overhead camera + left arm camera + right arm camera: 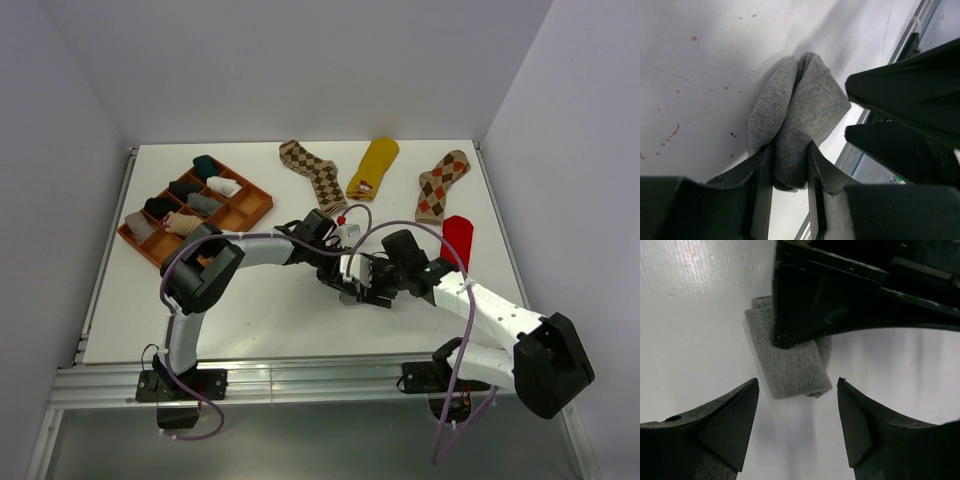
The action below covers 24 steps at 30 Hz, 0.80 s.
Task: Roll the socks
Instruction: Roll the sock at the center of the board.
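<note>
A grey sock (797,112), folded into a short roll, lies on the white table. My left gripper (790,157) is shut on one end of it, pinching the fabric between both fingers. In the right wrist view the roll (790,365) lies just beyond my open right gripper (797,390), whose fingers stand apart on either side of its near end without touching it. In the top view both grippers meet at mid-table, the left (338,272) and the right (372,288). Two brown argyle socks (315,172) (442,183), a mustard sock (375,165) and a red sock (458,238) lie flat.
An orange compartment tray (268,205) holding several rolled socks stands at the back left. The flat socks lie along the back and right of the table. White walls enclose three sides. A metal rail runs along the near edge.
</note>
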{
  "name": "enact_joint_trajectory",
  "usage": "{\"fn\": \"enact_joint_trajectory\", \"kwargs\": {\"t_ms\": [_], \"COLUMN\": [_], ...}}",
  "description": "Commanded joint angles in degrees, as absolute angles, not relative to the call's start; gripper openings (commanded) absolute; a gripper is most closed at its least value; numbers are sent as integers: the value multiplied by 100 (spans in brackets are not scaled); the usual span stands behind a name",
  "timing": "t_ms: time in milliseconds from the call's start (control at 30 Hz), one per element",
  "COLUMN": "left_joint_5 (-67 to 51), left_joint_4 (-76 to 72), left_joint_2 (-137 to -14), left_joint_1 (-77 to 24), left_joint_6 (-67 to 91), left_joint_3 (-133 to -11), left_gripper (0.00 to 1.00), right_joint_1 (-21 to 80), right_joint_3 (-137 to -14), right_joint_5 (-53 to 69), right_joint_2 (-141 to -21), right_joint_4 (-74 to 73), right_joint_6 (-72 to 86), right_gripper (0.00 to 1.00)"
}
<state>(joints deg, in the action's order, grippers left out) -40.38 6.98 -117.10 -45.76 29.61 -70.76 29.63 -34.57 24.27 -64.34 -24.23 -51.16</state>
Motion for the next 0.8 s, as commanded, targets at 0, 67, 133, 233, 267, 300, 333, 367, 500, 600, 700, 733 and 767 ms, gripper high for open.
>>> {"fn": "enact_joint_trajectory", "kwargs": {"t_ms": [0,67,133,233,267,300,333,367,500,600,700,733,767], "left_joint_5": [-3762,-3823,-3858,-3920,-3946,-3990,-3990,-3999,-4078,-4131,-4271,-4280,-4359], "left_joint_4": [1942,1960,1960,2004,1995,1978,2004,2030,2057,2100,2109,2109,2109], "left_joint_2": [-12190,-12225,-12269,-12339,-12349,-12375,-12384,-12401,-12472,-12542,-12560,-12568,-12568], "left_joint_1": [-4606,-4579,-4562,-4535,-4526,-4518,-4509,-4500,-4482,-4465,-4447,-4430,-4421], "left_joint_6": [2531,2505,2505,2496,2505,2514,2496,2479,2496,2531,2584,2645,2663], "left_joint_3": [-6961,-6987,-6996,-7057,-7058,-7066,-7110,-7136,-7216,-7277,-7374,-7409,-7444], "left_gripper": [1,0,0,0,0,0,0,0,0,0,0,1,1], "right_joint_1": [3278,3401,3463,3559,3594,3656,3674,3691,3726,3744,3744,3744,3744], "right_joint_3": [-3314,-3252,-3191,-3077,-3067,-3059,-3041,-3041,-3050,-3102,-3146,-3190,-3225], "right_joint_5": [2048,1943,1872,1723,1601,1574,1556,1547,1486,1450,1397,1415,1432], "right_joint_2": [-6451,-6521,-6626,-6723,-6758,-6811,-6846,-6925,-7092,-7285,-7452,-7488,-7532], "right_joint_4": [-2021,-1960,-1899,-1724,-1688,-1635,-1609,-1582,-1494,-1512,-1520,-1564,-1599], "right_joint_6": [-5238,-5256,-5317,-5344,-5361,-5370,-5370,-5379,-5326,-5309,-5282,-5256,-5247], "right_gripper": [71,71,72,72,72,72,72,71,68,63,57,55,50]}}
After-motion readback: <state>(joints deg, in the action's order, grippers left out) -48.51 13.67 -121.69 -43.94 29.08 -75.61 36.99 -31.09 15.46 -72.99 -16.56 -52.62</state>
